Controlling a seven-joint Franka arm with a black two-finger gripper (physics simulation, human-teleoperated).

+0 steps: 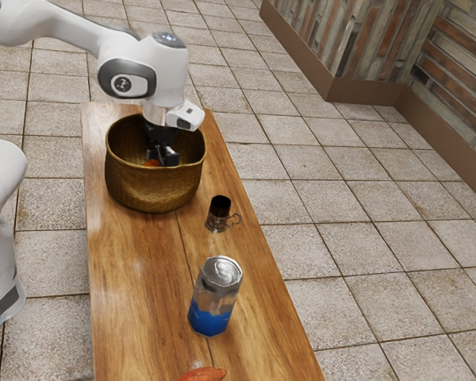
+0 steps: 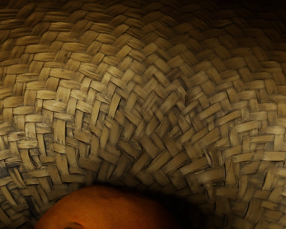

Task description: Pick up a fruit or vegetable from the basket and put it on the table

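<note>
Down inside the woven basket is my black gripper, below the level of the rim's far side. An orange-coloured fruit or vegetable shows right against it, partly hidden by the gripper and the basket's near wall. In the wrist view the rounded top of the orange item lies at the lower edge, close under my hand, with the basket's woven inside around it. Whether the item is gripped cannot be made out.
A dark cup in a metal holder with a handle stands on the wooden table beside the basket. Farther along is a silver and blue can. A reddish-orange item lies at the exterior view's bottom edge.
</note>
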